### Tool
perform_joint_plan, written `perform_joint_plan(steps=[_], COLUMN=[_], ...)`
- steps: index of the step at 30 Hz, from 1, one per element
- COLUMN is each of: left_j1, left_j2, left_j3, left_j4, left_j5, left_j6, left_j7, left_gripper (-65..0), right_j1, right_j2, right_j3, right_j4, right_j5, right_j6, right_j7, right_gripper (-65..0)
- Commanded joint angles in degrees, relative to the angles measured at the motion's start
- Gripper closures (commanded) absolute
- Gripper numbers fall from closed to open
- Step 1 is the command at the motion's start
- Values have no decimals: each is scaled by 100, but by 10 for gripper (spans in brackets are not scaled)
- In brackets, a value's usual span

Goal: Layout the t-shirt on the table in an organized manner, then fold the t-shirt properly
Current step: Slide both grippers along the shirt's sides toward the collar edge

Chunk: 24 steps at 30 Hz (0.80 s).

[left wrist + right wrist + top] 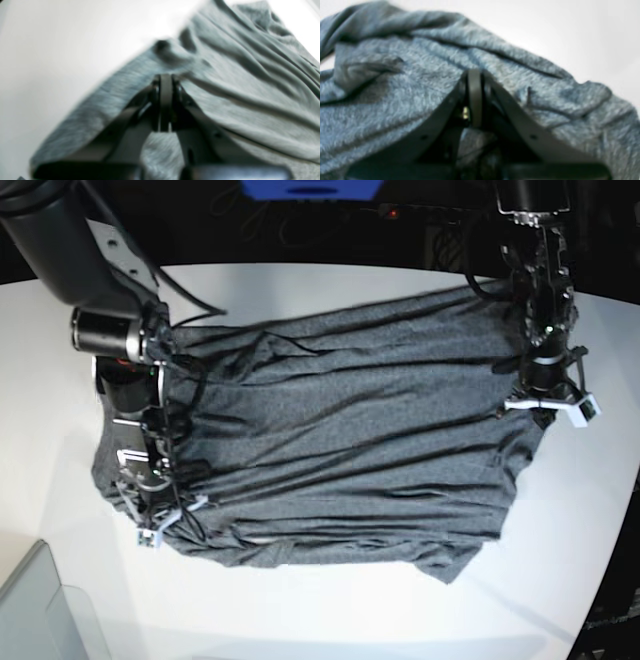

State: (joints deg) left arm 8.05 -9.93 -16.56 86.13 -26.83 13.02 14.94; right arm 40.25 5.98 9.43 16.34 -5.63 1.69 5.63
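Your right claw is clamped tight on the t-shirt at its left end. The shirt lies spread across the middle of the white surface, long axis running left to right and tilted slightly, dark heather-grey and rippled with long wrinkles. At the shirt's right end, your left claw is closed and empty above the cloth.

— Where's open room on the table?
— Along its far edge and near edge, both bare.
— What's in the way?
— The t-shirt fills the middle; a translucent bin takes one near corner.
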Motion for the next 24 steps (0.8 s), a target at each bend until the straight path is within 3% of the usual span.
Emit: perform_joint_plan(steps=[1, 8, 13, 18, 24], left_j1=[-177, -845, -1671, -2867, -4414], left_j2=[-48, -31, -31, -31, -31], left_j3=[-19, 34, 464, 1097, 2082], left_j4=[244, 236, -433, -2138, -4942], left_j5=[24, 24, 24, 32, 32], left_j6=[-22, -22, -31, -31, -31], left_j7=[-171, -162, -162, -206, -224], left_gripper=[-4, -5, -5, -5, -1], right_j1=[164, 155, 146, -293, -1234], right_j2=[84, 136, 127, 127, 136], right_j3=[11, 20, 20, 20, 20], right_j4=[59, 94, 102, 902, 2845], right_j5=[-4, 5, 5, 5, 5], right_j6=[-60, -209, -209, -209, -209], right_j7=[119, 857, 1305, 980, 75], right_gripper=[0, 0, 0, 0, 0])
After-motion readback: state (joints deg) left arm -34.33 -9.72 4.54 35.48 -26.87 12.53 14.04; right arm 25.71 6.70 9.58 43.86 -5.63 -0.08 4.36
